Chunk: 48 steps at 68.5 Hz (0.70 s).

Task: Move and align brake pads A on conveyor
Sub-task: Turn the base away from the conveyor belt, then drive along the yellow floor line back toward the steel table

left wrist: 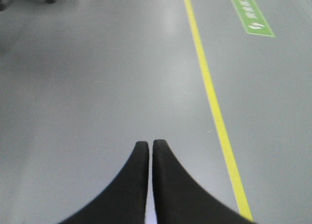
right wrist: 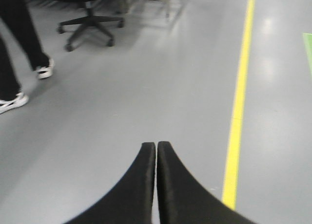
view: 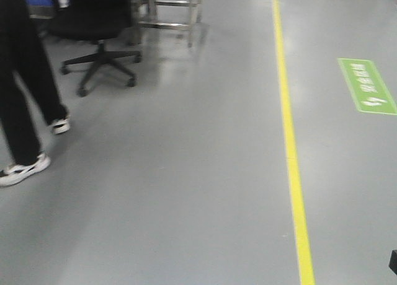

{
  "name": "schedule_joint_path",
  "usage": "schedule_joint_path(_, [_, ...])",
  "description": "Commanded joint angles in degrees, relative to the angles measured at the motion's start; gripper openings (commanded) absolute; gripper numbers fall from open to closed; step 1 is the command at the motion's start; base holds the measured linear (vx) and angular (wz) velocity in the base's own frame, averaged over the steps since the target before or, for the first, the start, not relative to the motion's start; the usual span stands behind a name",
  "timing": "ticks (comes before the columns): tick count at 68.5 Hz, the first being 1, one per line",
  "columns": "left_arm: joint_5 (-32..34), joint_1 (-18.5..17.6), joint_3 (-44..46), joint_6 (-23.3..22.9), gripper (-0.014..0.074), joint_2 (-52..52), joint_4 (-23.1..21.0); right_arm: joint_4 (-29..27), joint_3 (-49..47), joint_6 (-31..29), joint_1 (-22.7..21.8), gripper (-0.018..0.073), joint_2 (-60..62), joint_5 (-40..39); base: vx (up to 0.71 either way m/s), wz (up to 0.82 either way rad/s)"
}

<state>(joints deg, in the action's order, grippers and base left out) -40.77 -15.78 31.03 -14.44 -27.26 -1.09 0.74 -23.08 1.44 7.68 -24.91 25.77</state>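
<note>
Brake pads A and conveyor: out of frame in all three views. Left gripper (left wrist: 149,145): black fingers pressed together, nothing between, above bare grey floor (left wrist: 97,87). Right gripper (right wrist: 156,146): same, closed and empty. Yellow floor line (view: 291,155) runs to the right of both, with a green floor sign (view: 367,87) beyond it. Far left, a person's legs (view: 22,80) in black trousers and white sneakers, near a black office chair (view: 99,37) and a metal frame (view: 173,12).

grey floor (view: 186,173), yellow line (view: 288,136), green sign (view: 366,87), black chair (view: 99,25)
</note>
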Motion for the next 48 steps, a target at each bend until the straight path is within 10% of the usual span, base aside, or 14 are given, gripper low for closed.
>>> schedule_joint_path(1, [3.80, -0.23, 1.34, -0.05, -0.0006, -0.36, -0.33, 0.26, -1.58, -0.60, -0.33, -0.0010, -0.45, -3.79, 0.28, -0.73])
schedule_joint_path(48, [3.85, -0.23, 1.34, -0.05, -0.0006, -0.36, -0.33, 0.20, -1.58, -0.60, -0.33, -0.0010, -0.45, -3.44, 0.36, -0.36])
